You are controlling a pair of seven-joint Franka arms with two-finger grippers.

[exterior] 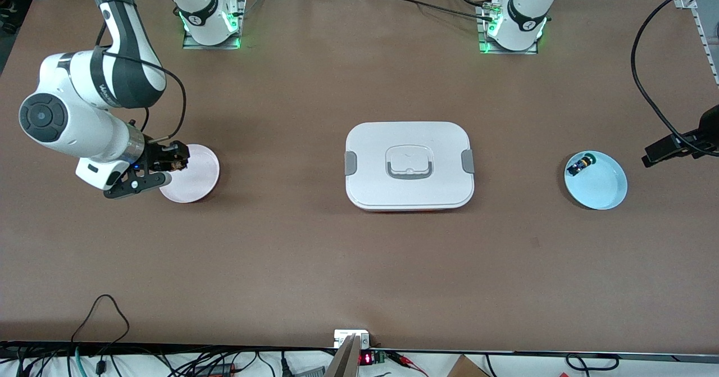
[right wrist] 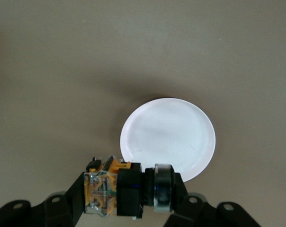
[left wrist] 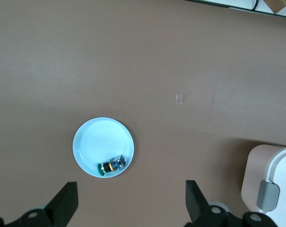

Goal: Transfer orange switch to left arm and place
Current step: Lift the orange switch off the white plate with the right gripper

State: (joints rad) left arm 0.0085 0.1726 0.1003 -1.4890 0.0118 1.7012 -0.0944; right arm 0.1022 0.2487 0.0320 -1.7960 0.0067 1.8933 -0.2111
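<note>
Though pincer-held, orange switch (right wrist: 126, 191) above plate rim (right wrist: 207, 158)

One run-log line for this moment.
right gripper: shut on orange switch, over pink plate | left gripper: open, waiting above blue plate | box: mid-table

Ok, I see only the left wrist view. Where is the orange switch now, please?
Observer: The right gripper is shut on the orange switch and holds it up in the air.
Operator: Over what does it hang?
Observer: About over the rim of a pink plate, at the right arm's end of the table.
Operator: And the box, I see only one corner of it.
Observer: The box lies with its lid closed in the middle of the table, between the pink plate and your blue plate. Your left gripper waits open above the left arm's end.
</note>
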